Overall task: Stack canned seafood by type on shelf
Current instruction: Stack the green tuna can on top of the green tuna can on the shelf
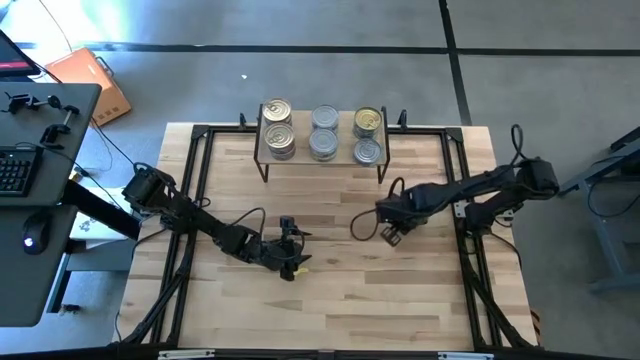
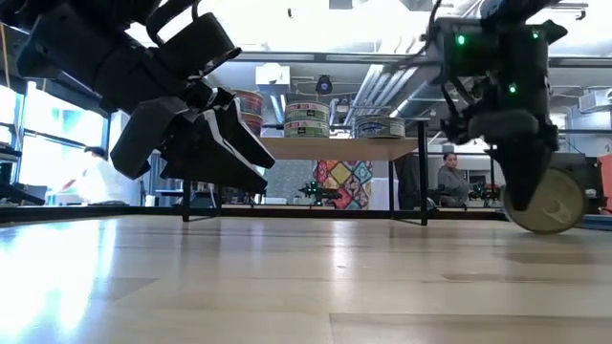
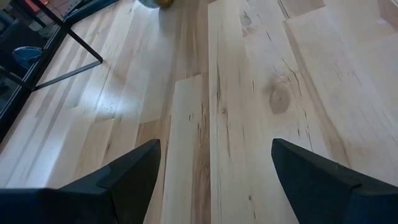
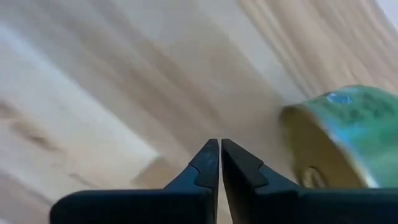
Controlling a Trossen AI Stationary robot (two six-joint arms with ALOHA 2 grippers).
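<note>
The shelf (image 1: 322, 160) stands at the table's far middle on thin black legs. Several tins (image 1: 324, 131) rest on its wood top (image 2: 335, 141) in three groups, some stacked. One more tin (image 2: 547, 201), with a green label and a gold lid, stands tipped on its rim on the table right of centre, beside my right gripper (image 2: 521, 186). That gripper is shut, and the tin (image 4: 342, 149) sits at the outer side of one finger. My left gripper (image 1: 291, 262) is open and empty, low over the table's near middle, fingers wide apart (image 3: 214, 168). My right gripper is shut, with the tin's gold lid (image 4: 311, 168) close to the outer side of one finger (image 4: 249, 174). Whether the finger touches the tin I cannot tell. The tin stands tilted on its rim on the table (image 2: 535, 227).
A black metal frame (image 1: 195, 180) runs around the tabletop's edges. Bare wood lies between the two grippers and the shelf. A desk with a keyboard (image 1: 15, 170) stands left of the table. A person (image 2: 448, 177) sits in the room beyond the shelf.
</note>
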